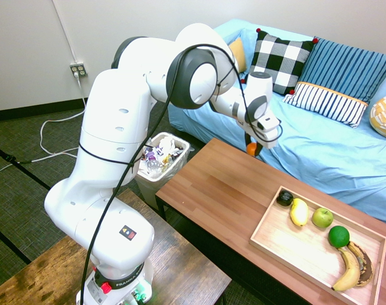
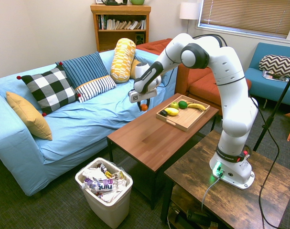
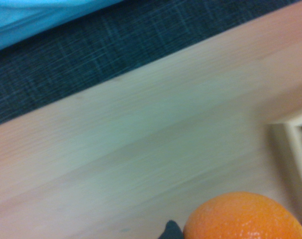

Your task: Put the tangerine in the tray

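tangerine gripped above the table edge

the gripper (image 1: 254,150) is clenched on the tangerine (image 1: 251,149), which is held clear of the wooden coffee table (image 1: 224,184), above its edge nearest the blue-covered sofa (image 1: 320,140). the fruit is round, so no long axis can be told; a pebbled orange skin is shown in the wrist view. the light-wood tray (image 1: 269,244) lies well apart, already filled with a lemon (image 1: 299,211), green apple (image 1: 322,218), lime (image 1: 338,236) and bananas (image 1: 348,270). nothing is seen between fruit and tray.
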Available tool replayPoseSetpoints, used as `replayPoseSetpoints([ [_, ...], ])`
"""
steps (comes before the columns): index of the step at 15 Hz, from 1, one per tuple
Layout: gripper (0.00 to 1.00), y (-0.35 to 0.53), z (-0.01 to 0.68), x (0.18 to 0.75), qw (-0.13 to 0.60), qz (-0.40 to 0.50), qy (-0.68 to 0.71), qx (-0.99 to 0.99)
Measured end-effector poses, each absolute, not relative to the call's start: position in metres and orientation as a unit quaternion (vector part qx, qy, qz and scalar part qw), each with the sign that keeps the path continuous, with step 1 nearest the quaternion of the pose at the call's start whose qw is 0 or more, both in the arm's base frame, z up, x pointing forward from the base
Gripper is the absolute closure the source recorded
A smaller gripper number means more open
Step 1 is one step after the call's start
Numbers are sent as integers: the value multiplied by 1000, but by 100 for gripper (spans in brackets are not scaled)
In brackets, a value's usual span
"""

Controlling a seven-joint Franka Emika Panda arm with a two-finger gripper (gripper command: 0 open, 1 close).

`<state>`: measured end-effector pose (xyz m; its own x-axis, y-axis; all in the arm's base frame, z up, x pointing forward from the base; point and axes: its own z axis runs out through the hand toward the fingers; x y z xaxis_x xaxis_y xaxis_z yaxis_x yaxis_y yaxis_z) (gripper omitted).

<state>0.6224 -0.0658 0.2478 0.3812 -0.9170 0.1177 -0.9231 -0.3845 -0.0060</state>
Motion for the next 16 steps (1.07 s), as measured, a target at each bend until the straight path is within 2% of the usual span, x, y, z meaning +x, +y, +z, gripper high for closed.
replayPoseSetpoints([
  [7,100,-263,233,555,65,35,-642,763],
  [16,100,-338,123,498,92,-21,-687,721],
])
